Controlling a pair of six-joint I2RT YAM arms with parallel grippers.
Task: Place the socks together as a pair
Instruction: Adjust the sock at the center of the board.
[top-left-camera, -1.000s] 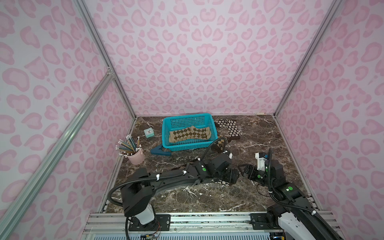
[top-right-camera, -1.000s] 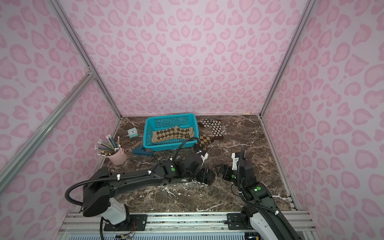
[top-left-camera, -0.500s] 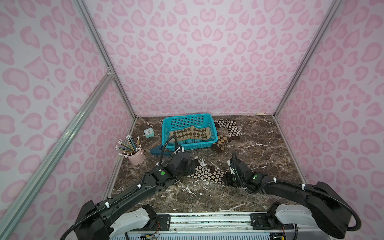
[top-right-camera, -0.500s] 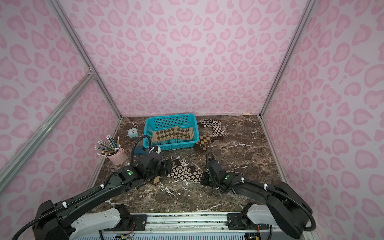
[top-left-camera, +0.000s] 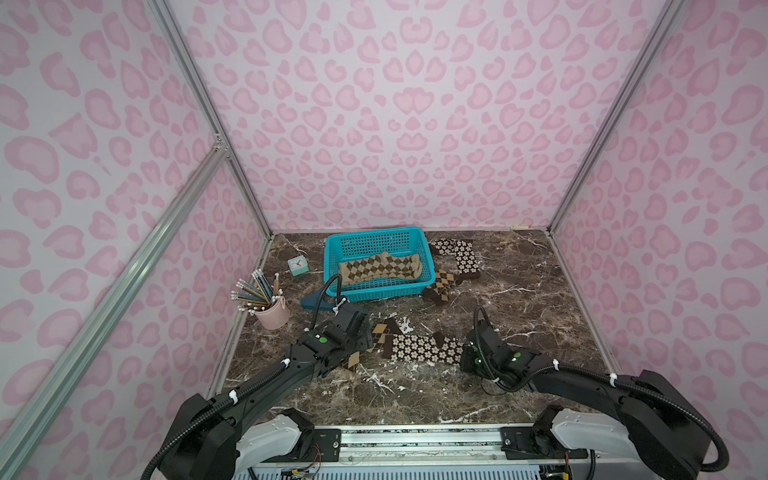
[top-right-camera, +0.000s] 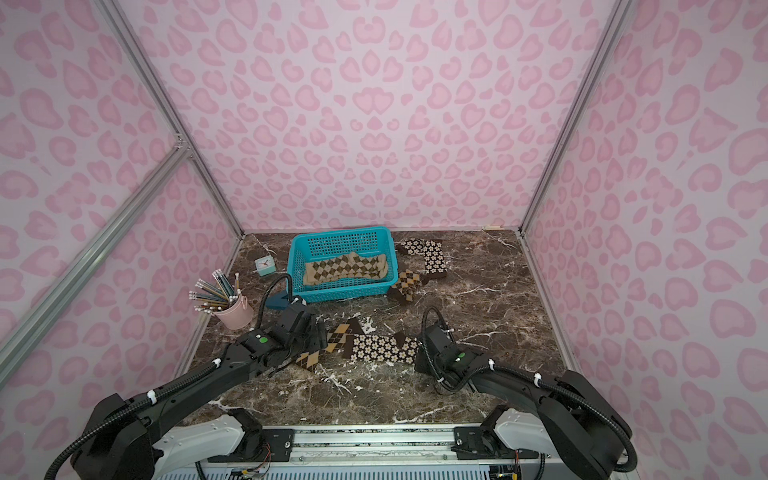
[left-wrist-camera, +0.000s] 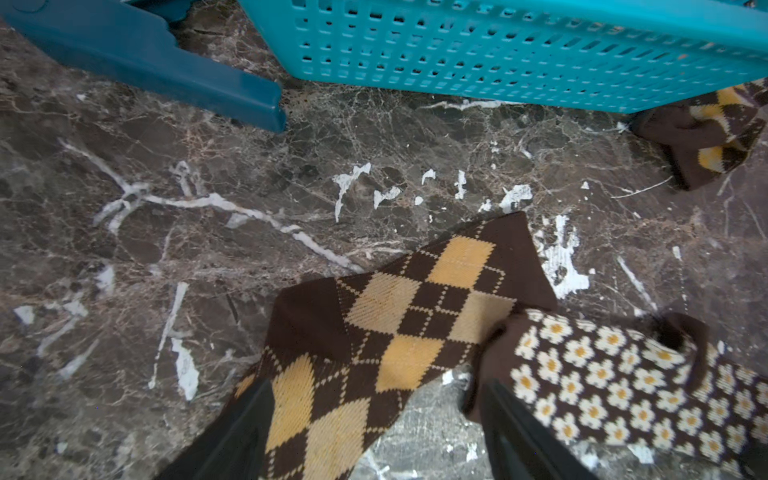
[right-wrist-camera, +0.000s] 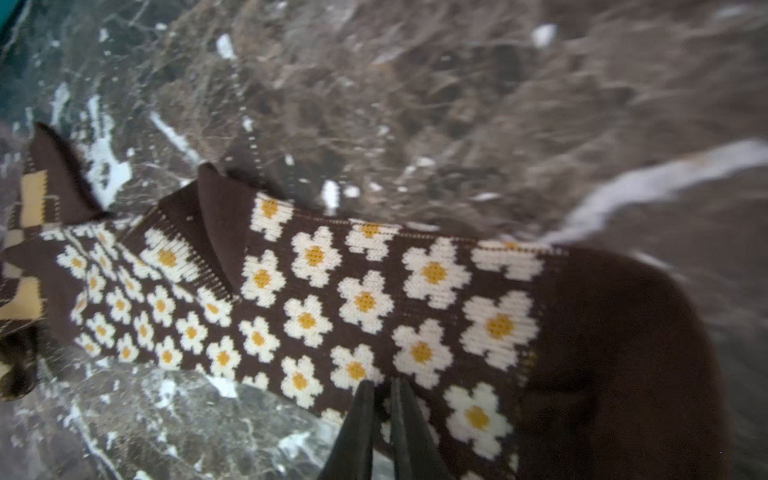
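Note:
A dark brown sock with cream flowers (top-left-camera: 424, 348) (right-wrist-camera: 365, 299) lies stretched across the front middle of the marble floor. My right gripper (top-left-camera: 464, 356) (right-wrist-camera: 383, 392) is shut on its right end, pinching the fabric. Its left end overlaps a brown-orange argyle sock (top-left-camera: 380, 337) (left-wrist-camera: 399, 316). My left gripper (top-left-camera: 365, 338) (left-wrist-camera: 376, 419) stands open astride that argyle sock, one finger on each side. A second flower sock (top-left-camera: 460, 255) lies at the back right. Another brown-orange argyle sock (top-left-camera: 440, 284) lies beside the basket. A tan-olive argyle sock (top-left-camera: 380, 269) rests inside it.
The teal basket (top-left-camera: 376, 293) stands at the back middle. A dark blue flat piece (top-left-camera: 315, 302) lies by its front left corner. A pink cup of pencils (top-left-camera: 272, 316) and a small teal clock (top-left-camera: 298, 265) sit at the left. Pink walls close in three sides.
A second ago both arms were bunched at the right. The left arm has swung back leftward, the right gripper has shut on the flower sock, and in the last half second it has drawn the sock a little to the right while the left gripper has moved left, baring more of the argyle sock.

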